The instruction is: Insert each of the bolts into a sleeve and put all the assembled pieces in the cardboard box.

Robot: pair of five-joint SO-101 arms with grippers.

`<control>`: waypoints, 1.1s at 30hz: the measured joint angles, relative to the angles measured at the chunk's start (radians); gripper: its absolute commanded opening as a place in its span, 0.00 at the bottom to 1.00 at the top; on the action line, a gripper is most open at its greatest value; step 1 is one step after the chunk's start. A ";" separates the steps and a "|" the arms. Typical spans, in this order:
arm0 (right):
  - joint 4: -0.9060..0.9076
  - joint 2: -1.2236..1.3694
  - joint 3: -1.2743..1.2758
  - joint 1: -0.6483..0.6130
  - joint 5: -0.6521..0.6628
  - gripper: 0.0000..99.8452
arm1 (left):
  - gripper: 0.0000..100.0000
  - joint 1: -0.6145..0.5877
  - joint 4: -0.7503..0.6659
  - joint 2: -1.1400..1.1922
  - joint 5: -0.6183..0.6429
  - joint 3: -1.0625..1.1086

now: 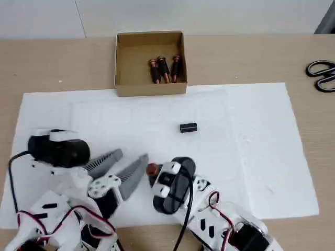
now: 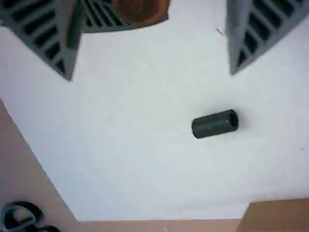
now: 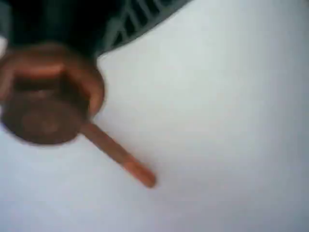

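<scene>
A black sleeve (image 1: 188, 127) lies on its side on the white paper (image 1: 251, 157), also seen ahead of the left fingers (image 2: 215, 124). My left gripper (image 1: 134, 155) rests low over the paper's near part, jaws open and empty (image 2: 149, 72). Just beside it, my right gripper (image 1: 156, 175) is shut on a copper bolt (image 1: 152, 169). The bolt's head (image 3: 48, 96) sits against the dark finger (image 3: 140, 19) and its thin shaft (image 3: 120, 157) points out over the paper. The cardboard box (image 1: 121, 63) at the back holds three assembled pieces (image 1: 165, 69).
Scissors (image 1: 322, 74) lie on the bare table at the far right, off the paper. Both arm bodies crowd the near edge. The box stands at the paper's far edge, behind the sleeve.
</scene>
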 measured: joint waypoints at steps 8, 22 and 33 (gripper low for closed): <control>-0.051 0.000 0.084 0.173 -0.009 0.00 | 0.20 -0.239 -0.140 0.258 0.000 -0.098; -0.270 0.170 0.095 0.394 -0.077 0.00 | 0.20 -0.434 -0.218 0.601 0.000 -0.157; -0.470 0.692 -0.184 0.407 -0.155 0.00 | 0.09 -0.434 -0.218 0.608 0.000 -0.157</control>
